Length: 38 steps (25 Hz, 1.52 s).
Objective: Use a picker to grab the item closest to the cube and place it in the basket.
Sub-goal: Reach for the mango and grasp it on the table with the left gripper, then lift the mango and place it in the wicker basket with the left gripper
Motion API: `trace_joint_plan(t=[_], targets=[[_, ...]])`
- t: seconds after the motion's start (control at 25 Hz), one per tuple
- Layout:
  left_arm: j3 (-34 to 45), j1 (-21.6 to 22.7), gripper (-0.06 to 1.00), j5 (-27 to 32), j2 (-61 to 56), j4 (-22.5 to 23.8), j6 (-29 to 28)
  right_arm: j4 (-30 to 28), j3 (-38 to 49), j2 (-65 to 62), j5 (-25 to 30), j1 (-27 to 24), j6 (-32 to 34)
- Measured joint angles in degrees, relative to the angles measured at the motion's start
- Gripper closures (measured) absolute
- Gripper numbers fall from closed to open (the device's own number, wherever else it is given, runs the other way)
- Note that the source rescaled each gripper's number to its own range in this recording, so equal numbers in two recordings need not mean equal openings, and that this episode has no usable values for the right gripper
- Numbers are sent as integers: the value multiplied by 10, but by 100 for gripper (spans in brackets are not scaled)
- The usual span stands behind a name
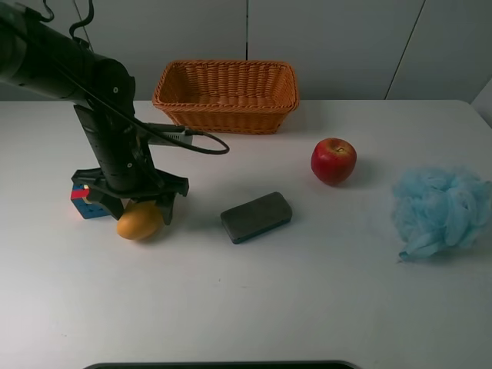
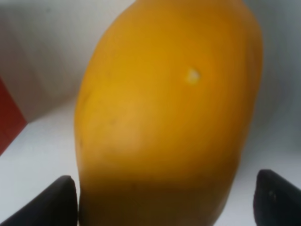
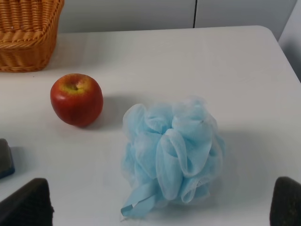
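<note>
Straddling the yellow fruit [image 1: 138, 224]: left claw [image 1: 141, 211], spread wide.

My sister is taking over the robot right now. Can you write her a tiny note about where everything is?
Left gripper: open, jaws either side of the yellow fruit, not closed on it.
Right gripper: open, holding nothing, facing the blue bath puff.
The fruit lies on the table beside the cube; the basket stands at the back.
Done: approach. Left: grip, lift, carry to basket, release.
</note>
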Motion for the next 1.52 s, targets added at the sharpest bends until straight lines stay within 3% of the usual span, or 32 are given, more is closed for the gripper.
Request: trace_joint_plan(t=[0.32,0.36,0.4,0.44,0.48,1.12,1.32,1.52], targets=[[3,0,-3,-10,0,0,0,0,0,0,0,0,1],[3,0,16,-10,0,0,0,0,0,0,0,0,1],[3,0,48,-10,0,0,-3,0,0,0,0,0,1],[3,0,94,-10,0,0,-8,0,0,0,0,0,1],[3,0,87,-10,0,0,-12,0,0,0,0,0,1],[-3,0,88,5,-13,-7,-24,0,0,0,0,0,1],[-58,0,88,38,-84,-10,-24,0,0,0,0,0,1],[-164,0,88,54,-136,-4,-18,0,0,0,0,0,1]])
